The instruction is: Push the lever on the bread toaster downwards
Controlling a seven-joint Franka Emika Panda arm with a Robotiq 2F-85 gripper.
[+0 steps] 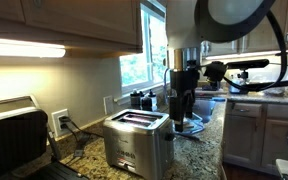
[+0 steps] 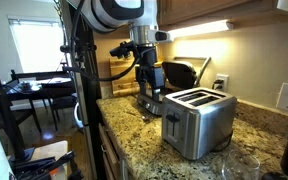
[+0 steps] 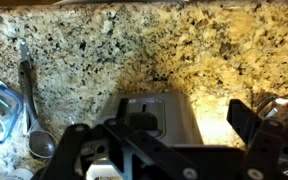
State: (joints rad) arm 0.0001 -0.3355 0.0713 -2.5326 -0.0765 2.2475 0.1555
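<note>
The bread toaster [image 1: 134,140] is a brushed-steel box with two top slots, standing on the granite counter; it also shows in an exterior view [image 2: 197,122]. In the wrist view its narrow end face [image 3: 159,118] lies below me, with the dark lever [image 3: 144,123] on it. My gripper [image 3: 159,140] is open and empty, its fingers spread wide on either side of that end face. In both exterior views the gripper [image 1: 182,118] [image 2: 149,90] points down, hovering just off the toaster's end and apart from it.
A black-and-silver grill-like appliance [image 1: 14,125] stands beside the toaster near a wall outlet [image 1: 59,122]. A black appliance [image 2: 184,72] sits against the wall. A metal ladle [image 3: 29,105] lies on the counter [image 3: 214,60]. The counter edge [image 2: 119,135] is close.
</note>
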